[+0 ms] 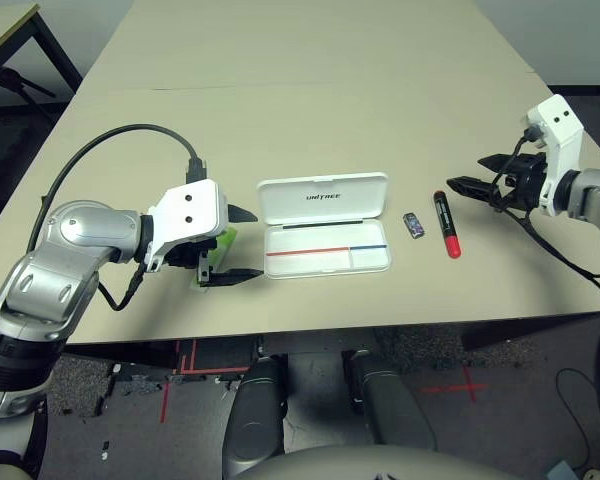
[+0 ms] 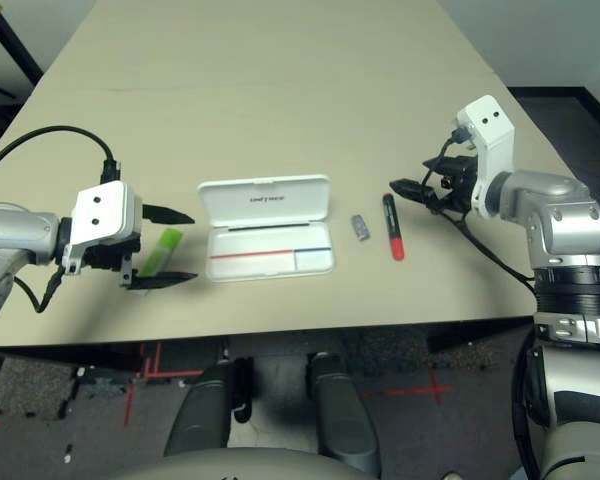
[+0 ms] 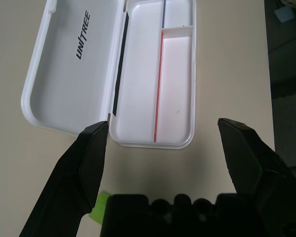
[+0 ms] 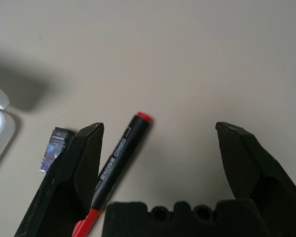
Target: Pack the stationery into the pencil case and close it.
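White pencil case (image 1: 323,197) lid reads "UNITREE" in dark letters.

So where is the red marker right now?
In the left eye view the red marker lies on the table on the robot's right, just beyond the small dark block beside the open pencil case, with the open right claw above it.
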